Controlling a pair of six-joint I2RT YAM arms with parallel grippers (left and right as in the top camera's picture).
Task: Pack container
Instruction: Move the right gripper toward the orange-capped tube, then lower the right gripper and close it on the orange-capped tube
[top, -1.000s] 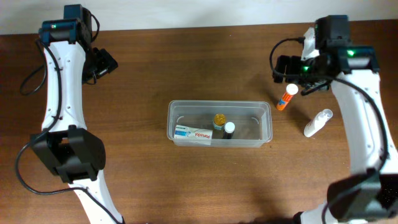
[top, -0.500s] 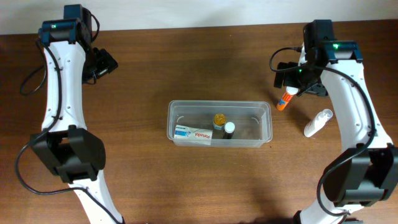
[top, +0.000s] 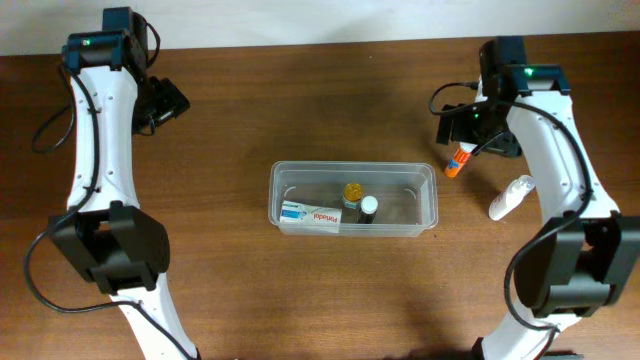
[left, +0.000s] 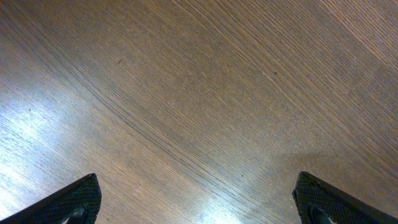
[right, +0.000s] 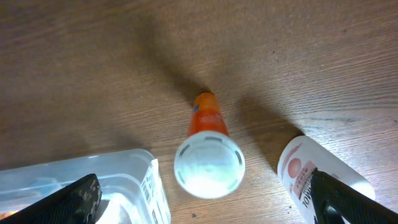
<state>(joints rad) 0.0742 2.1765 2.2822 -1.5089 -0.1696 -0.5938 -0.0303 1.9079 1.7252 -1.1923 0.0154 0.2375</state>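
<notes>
Fingers (right: 79, 198) of the right gripper (right: 208, 202) are spread wide and empty, straddling the orange tube (right: 208, 155). Left gripper (left: 199, 205) is also wide open and empty. Container (top: 310, 166) sits mid-table, just beside the tube. Risk on descent: a finger strikes the white bottle (right: 311, 180) or the container wall and knocks the tube away.

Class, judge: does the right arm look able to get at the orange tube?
Probably yes: the right gripper sits open directly over the orange tube, with the container and white bottle off to either side.
</notes>
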